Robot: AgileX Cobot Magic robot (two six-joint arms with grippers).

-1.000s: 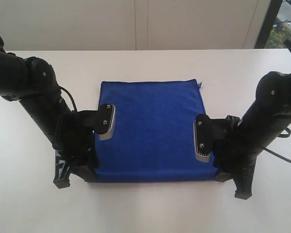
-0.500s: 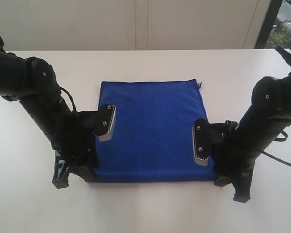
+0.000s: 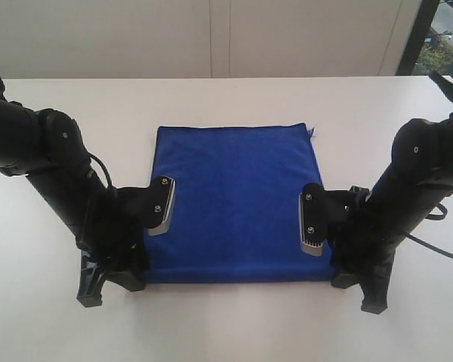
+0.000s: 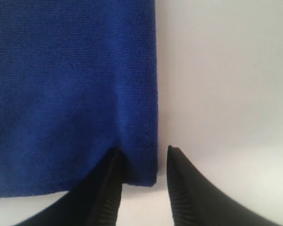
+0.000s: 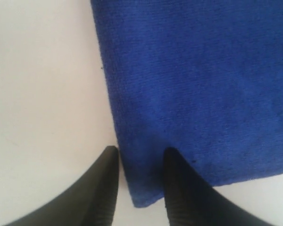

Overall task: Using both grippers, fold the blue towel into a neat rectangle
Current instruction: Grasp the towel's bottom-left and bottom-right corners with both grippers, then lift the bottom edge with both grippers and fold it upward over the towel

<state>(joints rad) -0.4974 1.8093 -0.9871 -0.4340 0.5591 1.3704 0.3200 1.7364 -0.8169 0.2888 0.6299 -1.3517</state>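
Item: blue towel [image 3: 234, 200], lying flat in ctr of exterior view on white tabletop [image 3: 226, 324]. Squarish outline, edges fairly straight. No. of layers can't be told.
Detail: thread tag [image 3: 312, 131] at towel's upper-right corner, far from both arms.
Left gripper [image 3: 112, 285]: lower left of exterior view, at towel's lower-left corner. Jaws apart, not clamped. Wrist view shows one jaw on the cloth and the other on bare tabletop, w/ the side edge between them, just beside the corner.
Right gripper [image 3: 360, 292]: lower right of exterior view, at towel's lower-right corner. Jaws apart, not clamped. Same straddle: one jaw on cloth, one on tabletop, edge between.
Step (est.): both arms set to pinch the two near corners, prob. for a fold toward the far edge.
Risk 1: only a narrow strip of cloth sits between each pair of jaws, so the fleece could slip out on closing or lifting.
Risk 2: if the towel is layered, jaws may catch the top layer only, so the fold opens or bunches.
Risk 3: one side grips and the other misses, so the towel skews.
Risk 4: uneven lift or travel btwn arms gives misaligned edges, not a neat rectangle.
Risk 5: jaws pressed on the tabletop may drag the cloth and wrinkle the corner.
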